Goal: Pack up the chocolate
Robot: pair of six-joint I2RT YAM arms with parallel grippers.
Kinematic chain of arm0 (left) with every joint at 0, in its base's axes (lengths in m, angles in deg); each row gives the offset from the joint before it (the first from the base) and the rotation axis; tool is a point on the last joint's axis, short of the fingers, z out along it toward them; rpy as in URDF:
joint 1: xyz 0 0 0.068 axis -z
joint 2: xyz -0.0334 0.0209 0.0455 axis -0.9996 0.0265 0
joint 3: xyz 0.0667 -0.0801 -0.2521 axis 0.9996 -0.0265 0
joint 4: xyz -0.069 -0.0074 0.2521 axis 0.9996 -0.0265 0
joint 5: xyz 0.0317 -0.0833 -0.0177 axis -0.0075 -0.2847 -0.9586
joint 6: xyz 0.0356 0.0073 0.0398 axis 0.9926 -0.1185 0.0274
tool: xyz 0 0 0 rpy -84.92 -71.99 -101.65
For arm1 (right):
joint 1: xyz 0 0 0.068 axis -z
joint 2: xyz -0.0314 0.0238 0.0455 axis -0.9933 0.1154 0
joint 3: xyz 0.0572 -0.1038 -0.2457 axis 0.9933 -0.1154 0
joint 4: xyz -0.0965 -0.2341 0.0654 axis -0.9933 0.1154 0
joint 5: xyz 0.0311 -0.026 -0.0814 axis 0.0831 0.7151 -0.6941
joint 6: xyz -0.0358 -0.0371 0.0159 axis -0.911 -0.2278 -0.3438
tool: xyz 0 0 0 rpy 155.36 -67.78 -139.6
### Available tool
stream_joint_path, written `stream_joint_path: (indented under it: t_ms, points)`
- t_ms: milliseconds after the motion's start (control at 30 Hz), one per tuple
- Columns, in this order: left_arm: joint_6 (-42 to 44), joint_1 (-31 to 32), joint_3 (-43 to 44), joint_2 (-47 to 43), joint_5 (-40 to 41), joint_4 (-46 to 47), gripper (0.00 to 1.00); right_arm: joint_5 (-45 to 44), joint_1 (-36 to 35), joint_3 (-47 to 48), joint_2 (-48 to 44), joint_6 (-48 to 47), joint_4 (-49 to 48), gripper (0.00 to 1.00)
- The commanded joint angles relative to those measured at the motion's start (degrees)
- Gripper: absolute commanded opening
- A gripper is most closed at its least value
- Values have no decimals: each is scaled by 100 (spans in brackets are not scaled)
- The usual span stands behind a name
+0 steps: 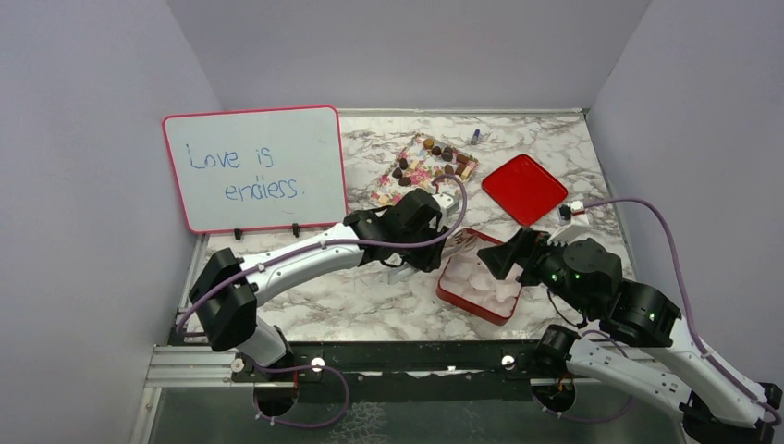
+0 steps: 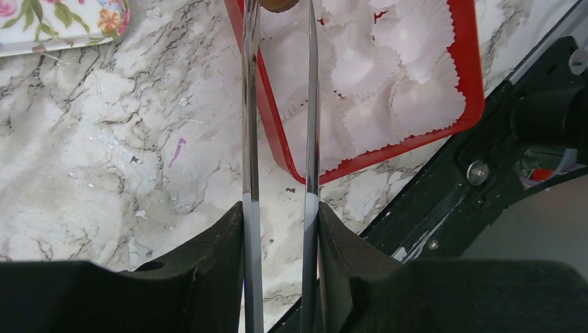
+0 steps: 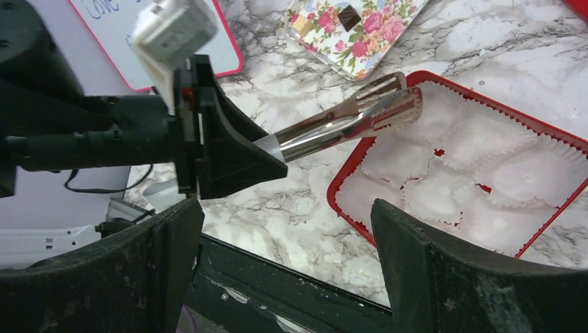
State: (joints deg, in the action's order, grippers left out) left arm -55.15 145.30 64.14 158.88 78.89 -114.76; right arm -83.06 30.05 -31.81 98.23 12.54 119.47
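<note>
Evidently the left jaws (image 2: 280,216) were clamped on a pair of metal tongs (image 3: 347,118) rather than on any sweet directly. That suited bite-size pieces, which thick black fingers would likely crush or fumble. The tongs reached out over the back-left corner of the red box (image 1: 476,309). At the very top of the left wrist view a brown piece (image 2: 277,3) sat between the two blades. It was probably a chocolate about to be lowered, though too little of it showed to be sure. The box was lined with white paper cups (image 3: 485,149), all of them apparently unfilled, so packing seemed barely begun.

The rest of the chocolate (image 1: 434,150) lay on the floral tray (image 3: 388,28) farther back on the table (image 1: 351,296), dark, light brown and pale pieces scattered across it. The tray sat near enough to the box for short trips with the tongs.

The right jaws (image 3: 286,229) stood wide apart, gripping nothing. They hovered above the right part of the box, perhaps ready to steady it. The red lid (image 1: 524,188) lay apart behind the box, leaving the cups uncovered for filling. A small blue-capped object (image 1: 475,136) rested near the back edge.

The only readable writing was on the pink-framed whiteboard (image 1: 254,166) propped at the left (blue marker, by hand): "Love is endless." No brand or label showed on box, tray or tongs.
</note>
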Motion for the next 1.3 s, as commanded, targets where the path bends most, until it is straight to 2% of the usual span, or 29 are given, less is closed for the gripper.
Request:
stream_joint_path:
  t_ms: [0,1267]
  points:
    - [113,17,252,229,9,144,24,-174,-44,194,-9,58,76,96]
    - [181,19,646,645,345,118,41,-59,-46,84,-201,134,33,96]
